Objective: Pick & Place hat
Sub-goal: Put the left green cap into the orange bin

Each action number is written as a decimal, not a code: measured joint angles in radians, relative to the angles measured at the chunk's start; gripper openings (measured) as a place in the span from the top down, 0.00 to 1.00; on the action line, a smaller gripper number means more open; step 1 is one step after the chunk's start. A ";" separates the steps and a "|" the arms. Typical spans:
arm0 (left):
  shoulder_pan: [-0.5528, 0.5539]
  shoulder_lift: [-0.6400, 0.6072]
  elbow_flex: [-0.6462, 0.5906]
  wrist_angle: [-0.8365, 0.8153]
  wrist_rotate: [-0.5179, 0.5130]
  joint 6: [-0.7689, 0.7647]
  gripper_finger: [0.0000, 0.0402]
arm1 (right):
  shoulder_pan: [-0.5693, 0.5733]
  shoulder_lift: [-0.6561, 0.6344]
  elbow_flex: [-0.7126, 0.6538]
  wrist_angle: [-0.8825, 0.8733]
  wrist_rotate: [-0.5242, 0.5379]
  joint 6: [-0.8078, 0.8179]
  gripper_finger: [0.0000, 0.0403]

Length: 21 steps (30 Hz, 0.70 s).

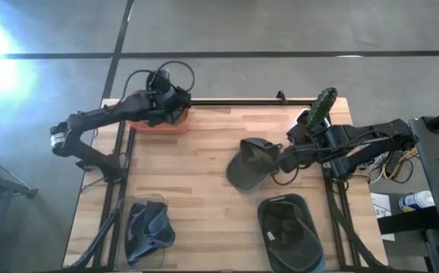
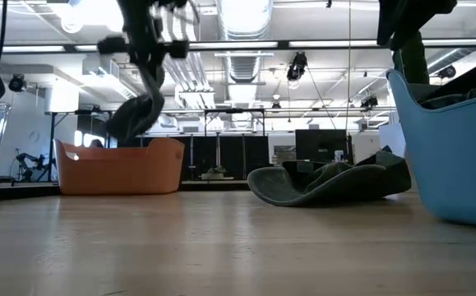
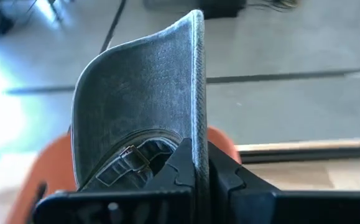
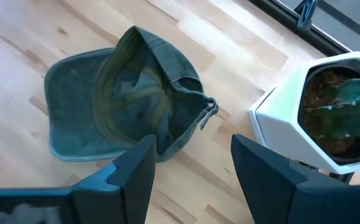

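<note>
My left gripper (image 1: 170, 102) is at the table's far left, over an orange basket (image 1: 158, 123), and is shut on a dark grey cap (image 3: 142, 106). In the low view that cap (image 2: 132, 117) hangs above the basket (image 2: 122, 167). An olive green cap (image 1: 249, 163) lies upside down on the table's middle, its brim flat on the wood. My right gripper (image 1: 277, 161) is open just to the right of it. In the right wrist view its fingers (image 4: 192, 177) stand apart by the cap's strap side (image 4: 192, 118). My left gripper pinches the grey cap's brim (image 3: 198, 140) between its two fingers (image 3: 183, 168), and the brim stands on edge in the gap. The cap's crown and strap buckle (image 3: 127, 157) sit to one side of the fingers. It is lifted clear, hanging over the orange basket.
A white pot with a cactus (image 1: 321, 110) stands at the far right, close to my right arm. A blue bin (image 1: 289, 231) holding a cap sits near the near edge. A clear container (image 1: 145, 227) with a dark cap is at near left. Bare wood lies between them.
</note>
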<state>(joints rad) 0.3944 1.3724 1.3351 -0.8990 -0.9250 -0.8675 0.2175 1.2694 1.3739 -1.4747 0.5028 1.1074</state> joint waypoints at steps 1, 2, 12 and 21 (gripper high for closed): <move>0.013 0.000 -0.042 0.034 0.000 -0.031 0.97 | 0.000 0.000 0.000 0.001 0.000 0.001 0.49; 0.026 -0.001 -0.083 0.071 0.000 -0.062 0.97 | 0.000 0.000 0.000 0.001 0.000 0.005 0.49; 0.121 -0.001 -0.366 0.323 0.009 -0.375 0.95 | 0.000 0.000 -0.001 0.005 0.021 0.038 0.49; 0.120 -0.004 -0.399 0.311 0.098 -0.369 0.95 | -0.012 0.000 -0.007 0.034 -0.115 -0.021 0.49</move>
<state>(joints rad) 0.5146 1.3685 0.9363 -0.5883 -0.8268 -1.2361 0.2050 1.2694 1.3665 -1.4408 0.3880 1.0863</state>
